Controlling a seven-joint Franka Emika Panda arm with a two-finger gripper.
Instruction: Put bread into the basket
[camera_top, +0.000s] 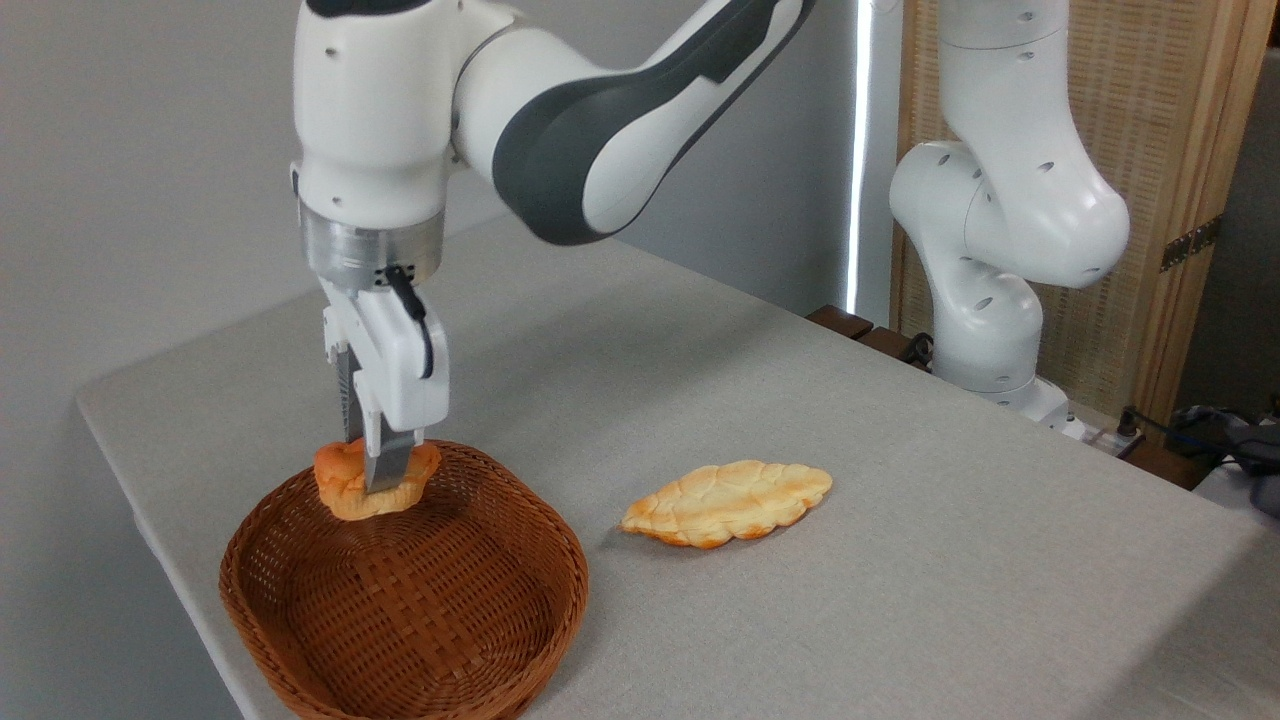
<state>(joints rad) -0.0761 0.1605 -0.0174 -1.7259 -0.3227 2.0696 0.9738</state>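
Gripper (378, 478) clamped on bread (370, 482) | bread between fingers, above basket (400, 600) far rim

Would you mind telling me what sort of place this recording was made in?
Probably a robotics lab or test room, not a kitchen: a robot arm bolted beside a bare cloth-covered table, cables by the wall, and only bread props with a wicker basket laid out.

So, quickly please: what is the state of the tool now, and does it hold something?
Tool: closed on the small round bun, over the wicker basket.
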